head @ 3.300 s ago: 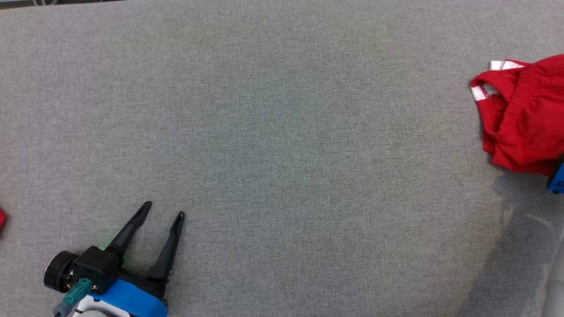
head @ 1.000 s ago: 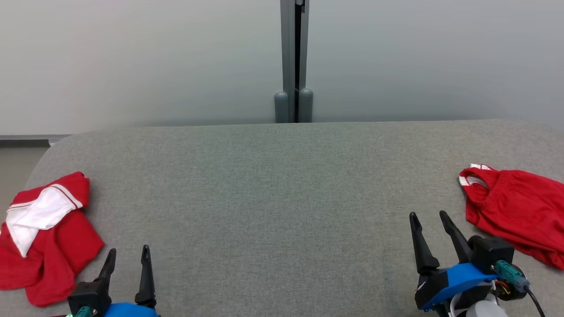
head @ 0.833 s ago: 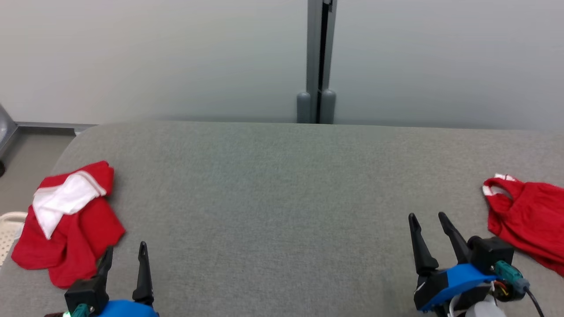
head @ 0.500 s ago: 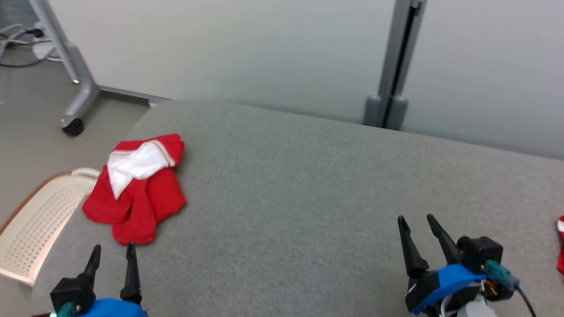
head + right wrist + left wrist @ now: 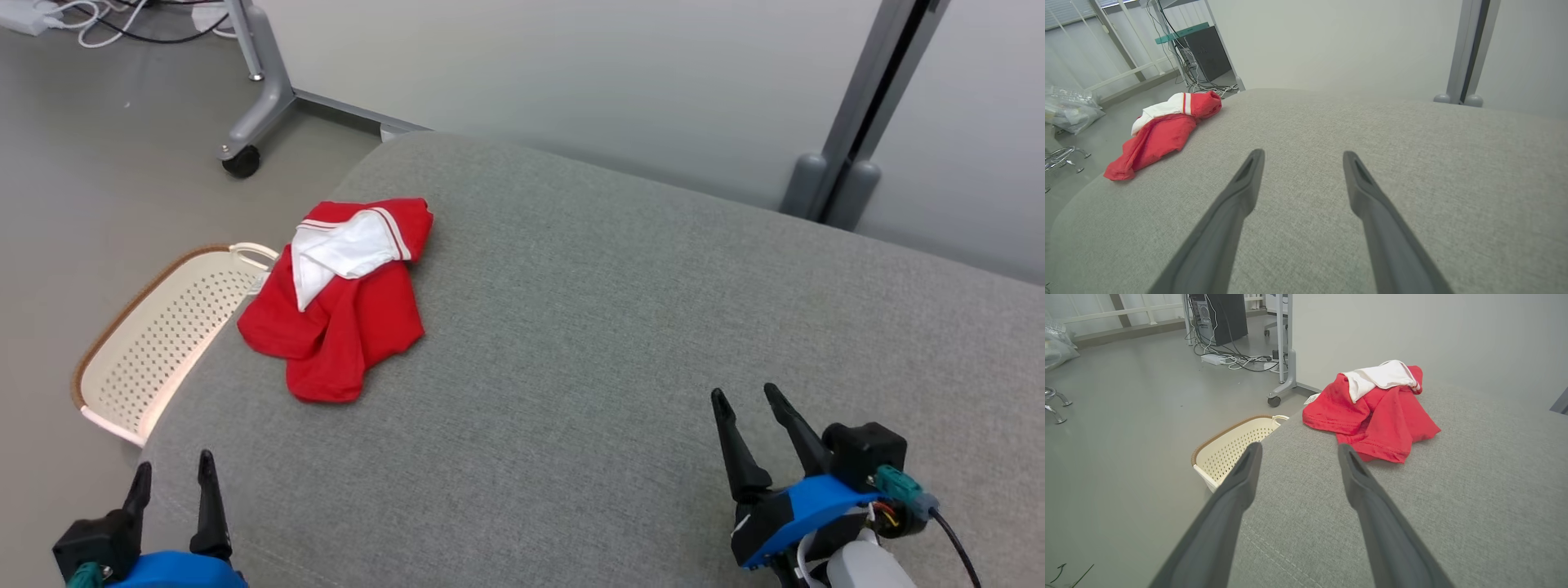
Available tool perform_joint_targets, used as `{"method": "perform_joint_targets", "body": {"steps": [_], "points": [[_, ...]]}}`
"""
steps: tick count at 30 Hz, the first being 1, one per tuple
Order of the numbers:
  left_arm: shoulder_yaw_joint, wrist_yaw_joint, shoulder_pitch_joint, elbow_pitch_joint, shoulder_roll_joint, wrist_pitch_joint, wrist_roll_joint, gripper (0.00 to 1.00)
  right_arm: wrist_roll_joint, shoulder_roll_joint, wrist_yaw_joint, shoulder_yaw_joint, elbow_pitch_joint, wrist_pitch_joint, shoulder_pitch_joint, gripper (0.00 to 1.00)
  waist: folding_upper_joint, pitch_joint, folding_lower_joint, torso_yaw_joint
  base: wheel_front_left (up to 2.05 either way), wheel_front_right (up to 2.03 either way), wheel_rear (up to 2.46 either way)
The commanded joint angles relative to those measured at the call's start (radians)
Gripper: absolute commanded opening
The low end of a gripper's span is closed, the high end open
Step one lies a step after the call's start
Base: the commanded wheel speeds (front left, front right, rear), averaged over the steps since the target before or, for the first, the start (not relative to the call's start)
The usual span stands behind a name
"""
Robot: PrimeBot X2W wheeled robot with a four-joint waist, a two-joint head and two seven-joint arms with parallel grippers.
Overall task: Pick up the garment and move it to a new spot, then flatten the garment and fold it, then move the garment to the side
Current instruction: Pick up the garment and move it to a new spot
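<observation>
Nearest, at the lower left, the left jaws' two long, dark, tapering fingers (image 5: 211, 506) rise from a black and blue mount and stand apart with nothing between them. They hover over the desk's near left corner and point away toward the far side. At the lower right, the right jaws' fingers (image 5: 735, 447) are likewise spread and empty. They lean a little to the left above the cloth, with a teal plug and a black cable at the wrist.

The desk (image 5: 612, 327) is covered in a grey woven fabric with a fine, even weave and has rounded corners.

Farther on, at the desk's left edge, the garment (image 5: 351, 318) lies in a loose, crumpled heap well ahead of the left jaws. It is bright red knit with stitched hems. A white panel edged in a thin red and white stripe is folded across its far end. It rests flat on the cloth, and nothing touches it.

Just beside it, on the smooth grey floor (image 5: 98, 163) below, stands a cream perforated plastic basket (image 5: 163, 343) with a brown rim.

Beyond are the grey metal leg of a wheeled stand (image 5: 261, 106), with its black caster, and a tangle of cables (image 5: 106, 16). A pale wall runs behind, broken by a grey upright post (image 5: 865, 106).
</observation>
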Motion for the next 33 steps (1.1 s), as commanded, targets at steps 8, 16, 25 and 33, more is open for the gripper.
{"method": "perform_joint_targets", "body": {"steps": [8,16,25,33], "points": [[-0.069,-0.001,-0.137,0.069,0.109,0.000,-0.150,1.00,-0.051,-0.005,0.000,0.038,-0.038,-0.003,-0.064,1.00,-0.0001,0.099,0.0000,-0.096,0.00,0.00,0.00],[-0.175,-0.001,-0.298,0.115,0.255,0.000,-0.345,1.00,-0.106,-0.005,0.000,0.065,-0.104,-0.003,-0.115,1.00,-0.0001,0.237,0.0000,-0.192,0.00,0.00,0.00],[-0.260,-0.001,-0.404,0.210,0.370,0.000,-0.540,1.00,-0.142,-0.005,0.000,0.085,-0.189,-0.003,-0.145,1.00,-0.0001,0.357,0.0000,-0.277,0.00,0.00,0.00],[-0.304,-0.001,-0.448,0.308,0.405,0.000,-0.591,1.00,-0.167,-0.005,0.000,0.076,-0.243,-0.003,-0.131,1.00,-0.0001,0.397,0.0000,-0.313,0.00,0.00,0.00]]}}
